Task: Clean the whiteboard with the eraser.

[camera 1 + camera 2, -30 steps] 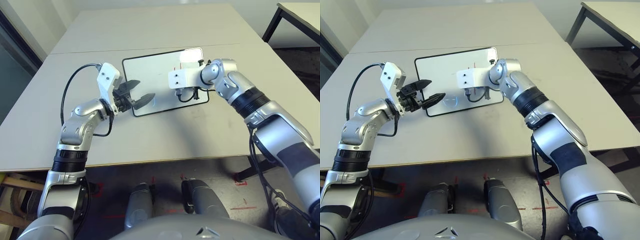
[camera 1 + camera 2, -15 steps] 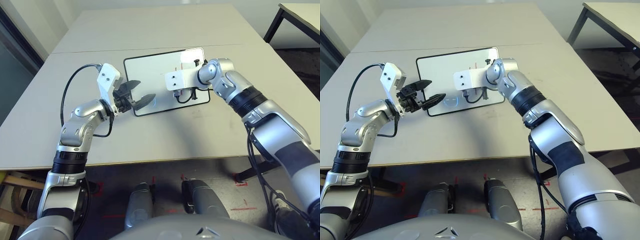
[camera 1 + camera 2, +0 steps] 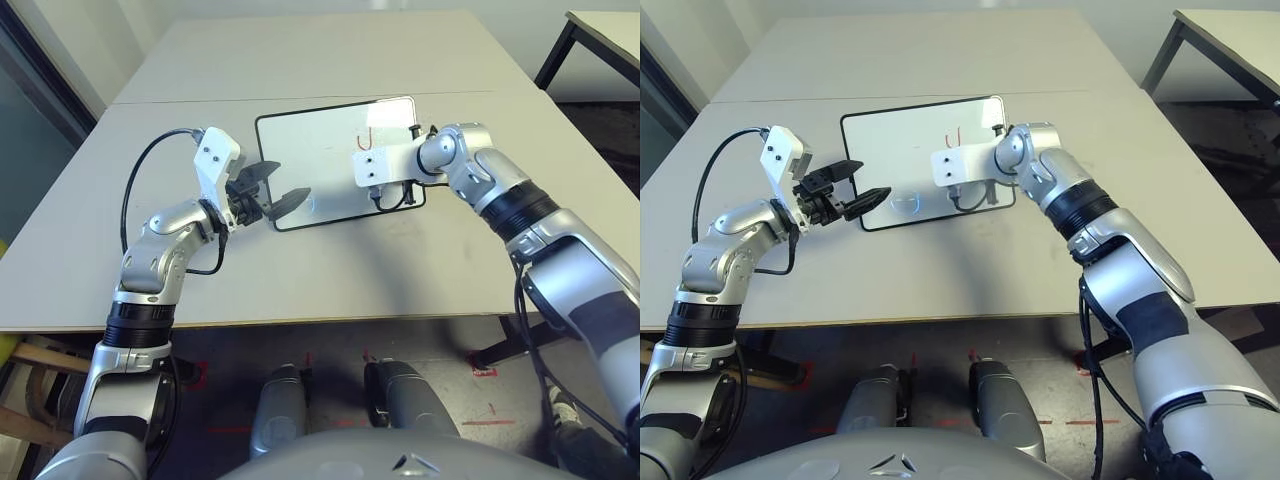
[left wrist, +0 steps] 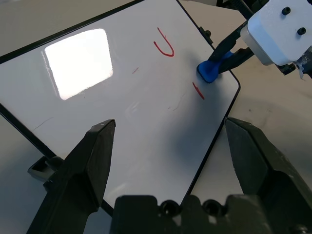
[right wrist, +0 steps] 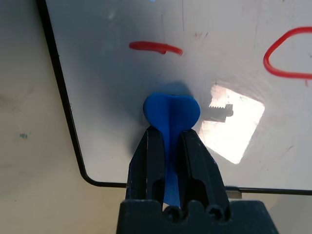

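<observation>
Over the whiteboard (image 4: 146,107), the right pincer (image 5: 169,130) has shifted rightward.

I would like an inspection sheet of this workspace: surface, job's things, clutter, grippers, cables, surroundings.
Surface: pale table, a seam across it.
Job's things: whiteboard lies on the table, red marks left; blue eraser is at the board, near its edge.
Clutter: nothing seen.
Grippers: right gripper shut on the eraser; left gripper open and empty, over the board's other side.
Cables: black cables along both arms.
Surroundings: second table beyond the robot's right; red marks on the floor.
</observation>
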{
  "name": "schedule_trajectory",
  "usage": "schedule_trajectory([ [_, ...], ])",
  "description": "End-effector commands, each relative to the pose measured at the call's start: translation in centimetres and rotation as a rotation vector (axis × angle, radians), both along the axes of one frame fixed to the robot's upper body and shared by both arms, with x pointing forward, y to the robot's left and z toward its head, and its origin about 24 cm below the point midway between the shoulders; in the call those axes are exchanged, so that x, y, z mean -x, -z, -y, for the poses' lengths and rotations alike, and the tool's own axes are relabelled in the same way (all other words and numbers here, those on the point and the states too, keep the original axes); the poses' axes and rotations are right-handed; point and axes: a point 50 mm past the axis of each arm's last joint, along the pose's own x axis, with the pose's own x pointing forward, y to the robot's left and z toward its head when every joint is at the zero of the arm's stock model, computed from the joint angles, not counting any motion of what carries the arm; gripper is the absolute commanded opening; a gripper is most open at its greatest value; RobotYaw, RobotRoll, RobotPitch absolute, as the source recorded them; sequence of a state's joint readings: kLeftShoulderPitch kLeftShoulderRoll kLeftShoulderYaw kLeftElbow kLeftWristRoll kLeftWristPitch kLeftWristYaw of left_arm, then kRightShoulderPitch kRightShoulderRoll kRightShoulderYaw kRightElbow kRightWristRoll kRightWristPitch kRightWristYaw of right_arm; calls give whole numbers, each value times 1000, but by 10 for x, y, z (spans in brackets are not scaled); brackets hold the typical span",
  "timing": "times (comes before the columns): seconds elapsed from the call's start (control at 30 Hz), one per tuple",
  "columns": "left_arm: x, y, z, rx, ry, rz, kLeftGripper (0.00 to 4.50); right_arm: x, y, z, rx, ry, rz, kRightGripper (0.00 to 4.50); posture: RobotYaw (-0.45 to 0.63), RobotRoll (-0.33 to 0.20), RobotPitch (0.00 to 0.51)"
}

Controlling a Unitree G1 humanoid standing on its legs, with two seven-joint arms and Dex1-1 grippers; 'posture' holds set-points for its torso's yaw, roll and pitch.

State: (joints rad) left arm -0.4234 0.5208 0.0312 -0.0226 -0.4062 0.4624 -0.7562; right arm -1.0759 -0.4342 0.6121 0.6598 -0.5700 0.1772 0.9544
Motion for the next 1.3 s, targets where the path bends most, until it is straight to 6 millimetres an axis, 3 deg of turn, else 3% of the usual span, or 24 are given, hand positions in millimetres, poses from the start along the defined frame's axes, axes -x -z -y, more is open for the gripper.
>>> schedule_trajectory([
  [0.03,1,2,0,-7,4,-10,4500,1,19,18,40,78,-54,143,-66,0,88],
  [0.5,2,3,-1,-7,1,-17,4500,14,12,-32,-7,-61,0,142,-59,0,93],
  [0.93,5,6,-3,-9,-5,-28,4500,19,7,-65,-22,-152,8,141,-41,0,93],
  [1.13,6,8,-3,-9,-6,-34,4500,21,8,-73,-18,-176,3,141,-35,0,95],
  [1.3,7,8,-3,-9,-6,-35,4500,18,10,-64,8,-160,0,141,-35,0,94],
])
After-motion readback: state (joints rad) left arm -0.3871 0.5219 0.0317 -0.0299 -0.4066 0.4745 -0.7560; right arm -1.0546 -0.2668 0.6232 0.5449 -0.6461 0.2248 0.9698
